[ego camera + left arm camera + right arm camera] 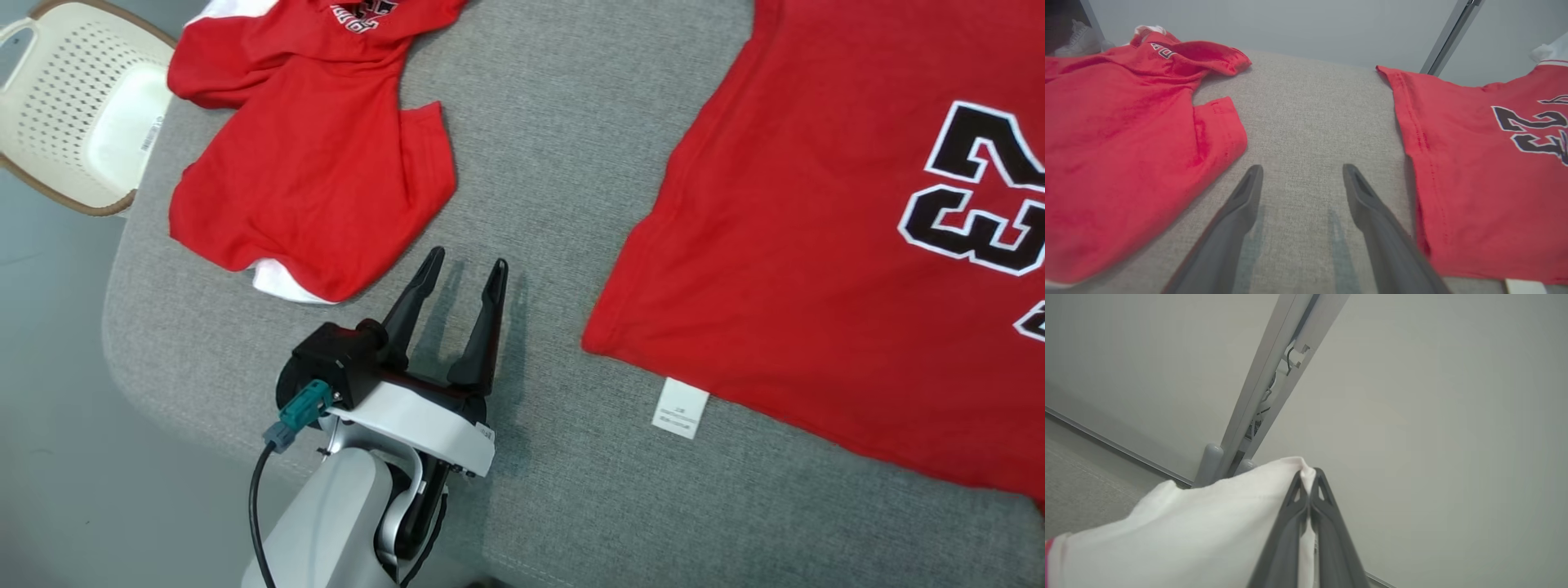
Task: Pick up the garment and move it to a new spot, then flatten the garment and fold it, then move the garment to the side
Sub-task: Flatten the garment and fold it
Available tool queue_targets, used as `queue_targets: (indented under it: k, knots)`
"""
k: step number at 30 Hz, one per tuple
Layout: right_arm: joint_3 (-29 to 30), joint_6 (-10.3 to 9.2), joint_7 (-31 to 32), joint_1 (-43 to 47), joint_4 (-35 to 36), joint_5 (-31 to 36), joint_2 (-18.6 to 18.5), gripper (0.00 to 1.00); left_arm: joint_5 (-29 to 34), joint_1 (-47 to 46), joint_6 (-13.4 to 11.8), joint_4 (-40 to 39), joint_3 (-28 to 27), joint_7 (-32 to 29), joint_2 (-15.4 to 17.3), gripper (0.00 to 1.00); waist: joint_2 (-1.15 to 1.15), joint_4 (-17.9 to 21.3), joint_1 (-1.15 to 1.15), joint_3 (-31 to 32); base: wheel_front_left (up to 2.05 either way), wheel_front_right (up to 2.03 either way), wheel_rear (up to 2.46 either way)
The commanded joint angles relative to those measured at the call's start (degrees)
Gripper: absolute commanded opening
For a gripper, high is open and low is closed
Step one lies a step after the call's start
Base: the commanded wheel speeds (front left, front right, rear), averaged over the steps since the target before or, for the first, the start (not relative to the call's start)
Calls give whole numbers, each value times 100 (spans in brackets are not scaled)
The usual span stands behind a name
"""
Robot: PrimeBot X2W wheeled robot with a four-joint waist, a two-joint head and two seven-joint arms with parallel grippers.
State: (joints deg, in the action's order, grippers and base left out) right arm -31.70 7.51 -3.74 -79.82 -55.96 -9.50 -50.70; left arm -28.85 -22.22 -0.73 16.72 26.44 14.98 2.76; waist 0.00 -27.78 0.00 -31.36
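Note:
The garment is a red jersey with a black and white number, spread flat on the right of the grey padded surface. The left wrist view has it on the right. A white care label sticks out at its near hem. My left gripper hovers open just above bare grey fabric between the two red garments, its fingers holding nothing. My right gripper is shut on a fold of white cloth with a red edge, lifted clear of the surface.
A second red garment lies crumpled at the back left, white showing under it. A cream perforated basket stands off the surface's left edge. A grey metal post rises behind the held cloth.

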Motion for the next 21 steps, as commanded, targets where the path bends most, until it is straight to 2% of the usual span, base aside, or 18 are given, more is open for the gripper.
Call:
queue_targets:
  k: [1, 9, 16, 21]
  knots:
    - [96, -3, -133, -119, -208, 59, -27, 100, -11, 51, -21, -10, 14, 19, 20, 100, 0, -63, 0, 29, 0, 0, 0]
    - [83, -3, -500, 65, -666, 106, 463, 100, 71, 76, -77, -8, -99, 19, 24, 100, 0, 211, 0, 134, 0, 0, 0]
    - [353, -3, -1062, 764, -802, -381, 1226, 100, 241, 35, -55, 42, -439, 19, 25, 100, 0, 905, 0, 633, 0, 0, 0]
    - [697, -3, -1157, 1696, -346, -868, 1687, 100, 389, 249, -9, 176, -761, 19, 31, 100, 0, 1456, 0, 1204, 0, 0, 0]
